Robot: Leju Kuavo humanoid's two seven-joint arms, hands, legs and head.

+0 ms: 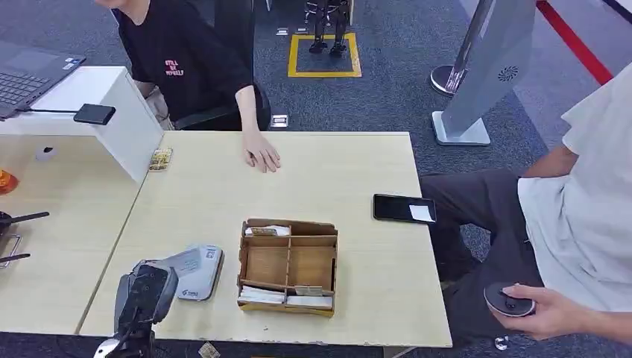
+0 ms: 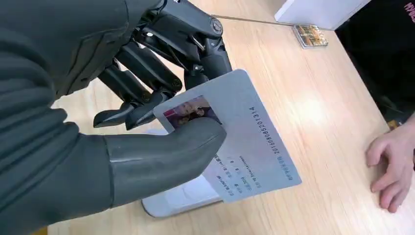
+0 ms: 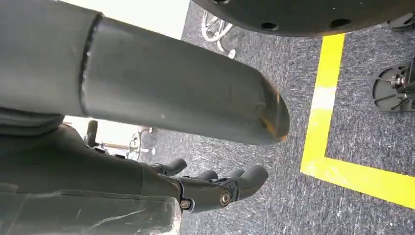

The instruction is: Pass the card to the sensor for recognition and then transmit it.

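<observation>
In your head view, the left robot hand (image 1: 145, 292) held the card (image 1: 181, 261) over the sensor (image 1: 201, 273) on the tabletop (image 1: 335, 171). Your left wrist view showed thumb and fingers (image 2: 147, 78) pinching the card (image 2: 244, 142). In your right wrist view, the right robot hand (image 3: 215, 188) hung over carpet, fingers loosely spread, holding nothing.

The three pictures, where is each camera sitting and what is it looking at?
Head view: high on the robot, looking down at the table; its left hand holds the card over the sensor.
Left wrist view: behind the left hand, looking at the card pinched over the sensor.
Right wrist view: behind the hanging right hand, facing carpet and a yellow floor line.
Shared: head and left wrist views both show card, sensor, table and a person's hand.
</observation>
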